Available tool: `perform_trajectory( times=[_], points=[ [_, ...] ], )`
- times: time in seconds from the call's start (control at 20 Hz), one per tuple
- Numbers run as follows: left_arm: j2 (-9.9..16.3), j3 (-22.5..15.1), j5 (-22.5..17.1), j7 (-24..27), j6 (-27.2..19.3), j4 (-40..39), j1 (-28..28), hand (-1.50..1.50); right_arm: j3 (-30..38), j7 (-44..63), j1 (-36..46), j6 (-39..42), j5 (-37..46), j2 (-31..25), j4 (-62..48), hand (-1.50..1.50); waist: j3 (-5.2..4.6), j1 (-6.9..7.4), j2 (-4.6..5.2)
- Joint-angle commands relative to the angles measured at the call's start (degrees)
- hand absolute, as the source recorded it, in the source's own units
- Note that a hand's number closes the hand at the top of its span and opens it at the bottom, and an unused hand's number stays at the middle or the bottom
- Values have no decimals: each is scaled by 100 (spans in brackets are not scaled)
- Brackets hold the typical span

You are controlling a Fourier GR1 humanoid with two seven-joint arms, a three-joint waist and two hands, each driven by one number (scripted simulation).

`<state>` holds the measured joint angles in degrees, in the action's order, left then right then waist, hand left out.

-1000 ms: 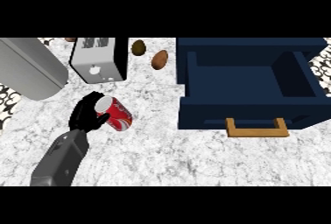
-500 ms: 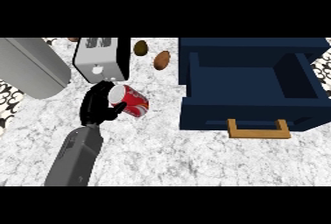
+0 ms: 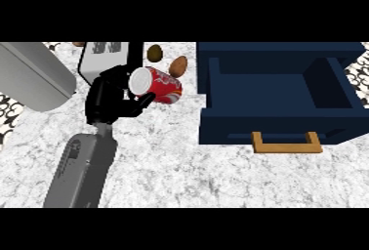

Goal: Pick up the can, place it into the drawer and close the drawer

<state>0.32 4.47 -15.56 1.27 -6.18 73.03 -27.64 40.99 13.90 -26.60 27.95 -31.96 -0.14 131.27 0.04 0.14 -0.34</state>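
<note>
The red cylindrical metal can (image 3: 160, 85) with its white end turned toward the viewer is held in the black left hand (image 3: 114, 97), whose fingers and thumb curl round the can's end nearest the wrist. The can lies tilted on its side in that hold, well to the left of the open dark blue box-shaped drawer (image 3: 216, 114), and looks lifted clear of the white marbled table (image 3: 194, 171), though the steep view leaves its height uncertain. The right hand shows nowhere.

Taking the drawer as the landmark: its tan wooden handle (image 3: 285, 143) sits on its near front face, and its hollow opens away from that face. Just beside the drawer's left wall lies a small brown oval thing (image 3: 178, 65), with a second, darker one (image 3: 154, 51) a little further left. Further left again, behind the hand, stands a grey boxy toaster (image 3: 101, 56), and furthest from the drawer is a large plain grey rounded object (image 3: 32, 73) that I cannot identify.

As for handling, a can like this is probably light and stiff, with a smooth wall that could slip or roll within curled fingers. A hold round the middle of the wall would likely steady it better than one at the end. Its round body may roll once set down inside the drawer.
</note>
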Motion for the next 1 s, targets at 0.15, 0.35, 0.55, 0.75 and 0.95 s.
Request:
perform_trajectory(
  times=[0.15,0.35,0.55,0.75,0.95],
  points=[
    [-31,-467,306,-1024,-827,1000,-348,150,-154,-81,-287,-86,-23,12,200,-150,-3,-57,17],
    [-31,-781,271,-936,-1439,440,-1077,150,225,164,-17,32,-434,-329,-105,-150,-4,-91,31],
    [-31,-978,164,-982,-1781,49,-1619,150,30,-45,-218,63,-305,-153,-6,-150,-3,-127,34],
    [-32,-952,107,-813,-1981,-745,-2444,150,-214,86,438,-242,41,-275,-419,-150,-2,-129,61],
    [-32,-975,-1,-1190,-2141,-713,-2689,150,-60,86,-62,-53,-129,-5,80,-150,-3,-129,35]
  ],
)
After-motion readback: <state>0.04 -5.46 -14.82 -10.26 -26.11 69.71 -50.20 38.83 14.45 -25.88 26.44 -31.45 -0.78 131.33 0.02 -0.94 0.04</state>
